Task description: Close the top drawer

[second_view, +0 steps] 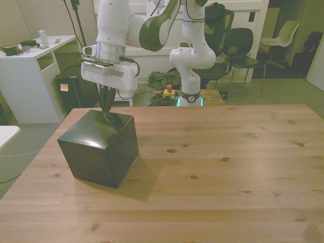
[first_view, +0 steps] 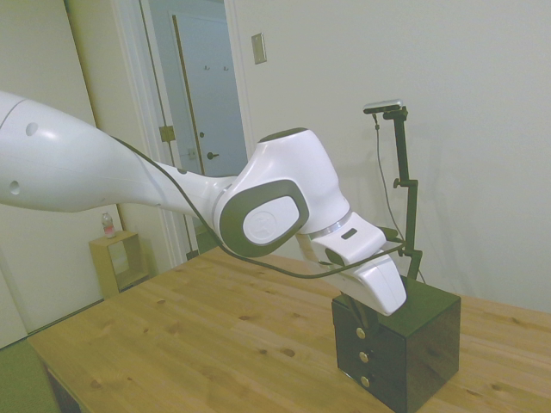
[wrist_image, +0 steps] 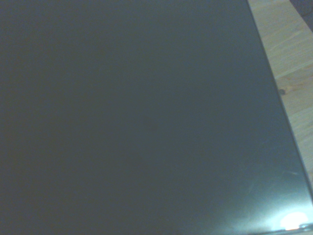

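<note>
Here the wooden table [second_view: 212,167] carries a small black cube cabinet [second_view: 98,149], which serves as the landmark. The cabinet stands near the table's edge at the front view's left; in the side view it shows its front face with three black drawers stacked one above another, each with a small round brass knob. The white Franka arm [first_view: 129,176] reaches over the cabinet, its wrist tilted down toward the cabinet's top edge on the drawer side.

The top drawer [first_view: 355,323] is the uppermost of the three, just under the cabinet's lid; its front looks about flush with the two lower drawers [first_view: 362,366], though the angle makes this hard to judge. Its brass knob [first_view: 361,332] sits directly above the other two knobs.

The gripper [second_view: 107,112] hangs at the cabinet's top, at the rim above the top drawer, its dark fingers merging with the black surface, so whether they are spread or pressed together cannot be told. The wrist view is filled almost wholly by the cabinet's glossy black top [wrist_image: 137,117], with a strip of table beside it.
</note>
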`<act>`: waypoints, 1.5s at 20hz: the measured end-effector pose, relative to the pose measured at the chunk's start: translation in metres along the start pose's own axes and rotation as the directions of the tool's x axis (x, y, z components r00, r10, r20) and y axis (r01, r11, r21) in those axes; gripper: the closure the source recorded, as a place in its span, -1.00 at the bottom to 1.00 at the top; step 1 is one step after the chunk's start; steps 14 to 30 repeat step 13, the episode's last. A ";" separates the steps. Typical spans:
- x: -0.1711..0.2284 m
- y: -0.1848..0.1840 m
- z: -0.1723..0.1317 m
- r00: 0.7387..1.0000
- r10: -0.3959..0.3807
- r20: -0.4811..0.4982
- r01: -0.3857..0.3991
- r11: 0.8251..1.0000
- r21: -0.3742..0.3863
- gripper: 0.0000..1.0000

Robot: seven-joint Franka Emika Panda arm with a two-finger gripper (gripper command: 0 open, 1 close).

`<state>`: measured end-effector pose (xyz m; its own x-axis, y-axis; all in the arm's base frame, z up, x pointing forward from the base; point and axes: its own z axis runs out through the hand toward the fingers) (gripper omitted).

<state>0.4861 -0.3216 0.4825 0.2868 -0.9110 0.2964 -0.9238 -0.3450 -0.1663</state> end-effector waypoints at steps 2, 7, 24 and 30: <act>-0.001 -0.001 0.001 1.000 -0.001 0.002 0.001 1.000 -0.001 1.00; -0.015 -0.008 0.002 0.999 -0.027 0.017 0.027 1.000 0.002 1.00; -0.094 0.023 -0.027 0.991 -0.104 0.086 0.103 0.994 0.021 -1.00; -0.094 0.023 -0.027 0.991 -0.104 0.086 0.103 0.994 0.021 -1.00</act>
